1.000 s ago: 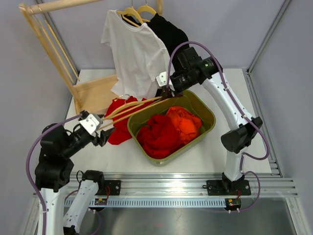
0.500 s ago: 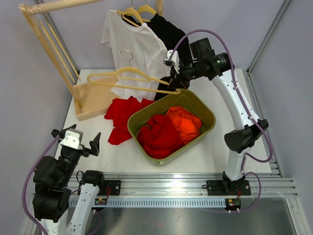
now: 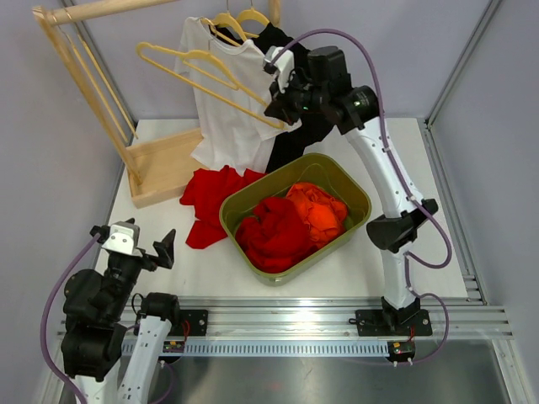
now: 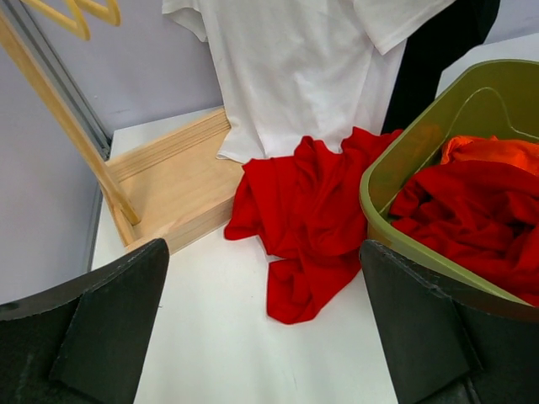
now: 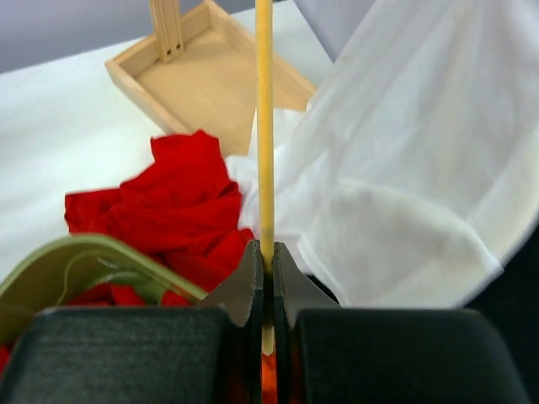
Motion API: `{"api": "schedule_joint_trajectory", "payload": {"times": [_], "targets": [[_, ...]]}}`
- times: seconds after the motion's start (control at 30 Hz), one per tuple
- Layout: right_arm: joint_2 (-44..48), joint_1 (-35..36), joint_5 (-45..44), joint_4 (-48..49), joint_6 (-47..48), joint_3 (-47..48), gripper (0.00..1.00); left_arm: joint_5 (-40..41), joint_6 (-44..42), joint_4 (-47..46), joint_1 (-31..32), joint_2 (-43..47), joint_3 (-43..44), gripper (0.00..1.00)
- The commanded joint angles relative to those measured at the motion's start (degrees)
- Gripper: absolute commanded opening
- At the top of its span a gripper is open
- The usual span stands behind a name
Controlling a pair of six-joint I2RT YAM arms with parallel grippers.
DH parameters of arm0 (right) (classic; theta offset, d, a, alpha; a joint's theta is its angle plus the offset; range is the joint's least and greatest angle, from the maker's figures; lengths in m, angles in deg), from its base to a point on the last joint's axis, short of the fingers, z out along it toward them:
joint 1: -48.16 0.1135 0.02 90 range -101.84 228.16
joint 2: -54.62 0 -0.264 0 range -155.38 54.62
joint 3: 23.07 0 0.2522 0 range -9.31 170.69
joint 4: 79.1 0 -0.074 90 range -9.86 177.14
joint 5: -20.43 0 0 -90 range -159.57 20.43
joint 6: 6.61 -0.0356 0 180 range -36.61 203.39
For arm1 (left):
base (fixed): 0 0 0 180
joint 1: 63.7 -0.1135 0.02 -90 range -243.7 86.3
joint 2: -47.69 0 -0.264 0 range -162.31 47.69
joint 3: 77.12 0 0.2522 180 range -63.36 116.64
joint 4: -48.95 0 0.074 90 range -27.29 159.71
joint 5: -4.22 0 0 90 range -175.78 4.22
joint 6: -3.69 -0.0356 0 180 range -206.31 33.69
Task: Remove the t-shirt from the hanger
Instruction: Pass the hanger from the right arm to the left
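The bare, pale wooden hanger (image 5: 264,126) is in the air, its long axis slanting up-left from the right hand (image 5: 267,255), which is clamped on one end. The red t-shirt (image 4: 312,210) lies crumpled on the tabletop (image 4: 219,337), seemingly touching the olive bin (image 4: 396,160). The left hand (image 3: 135,242) is spread apart, holding nothing.

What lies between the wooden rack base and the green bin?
A crumpled red t-shirt, lying on the table; the left wrist view shows it best.
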Motion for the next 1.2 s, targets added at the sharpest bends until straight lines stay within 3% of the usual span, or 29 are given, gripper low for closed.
{"api": "schedule_joint_trajectory", "payload": {"times": [0.0, 0.47, 0.83, 0.97, 1.17], "targets": [[-3.55, 4.61, -7.59, 11.52, -5.61, 6.36, 0.0, -2.26, 3.09, -4.21, 0.13, -0.1, -1.36, 0.99], [-15.33, 7.95, -17.79, 35.52, -17.57, 9.01, 0.0, -4.2, 5.47, -7.73, 0.13, -0.98, -5.31, 0.99], [-21.4, 7.34, -20.17, 43.44, -17.74, 11.13, 0.0, -6.48, 6.61, -11.77, 0.13, -1.16, -8.92, 0.99], [-21.14, 6.9, -19.64, 42.05, -17.75, 10.96, 0.0, -6.92, 13.97, -18.15, 0.13, -2.12, -10.58, 0.99], [-15.96, 6.81, -14.46, 37.65, -13.18, 6.92, 0.0, -6.4, 30.5, -30.29, 0.13, -12.04, -8.92, 0.99]]}}
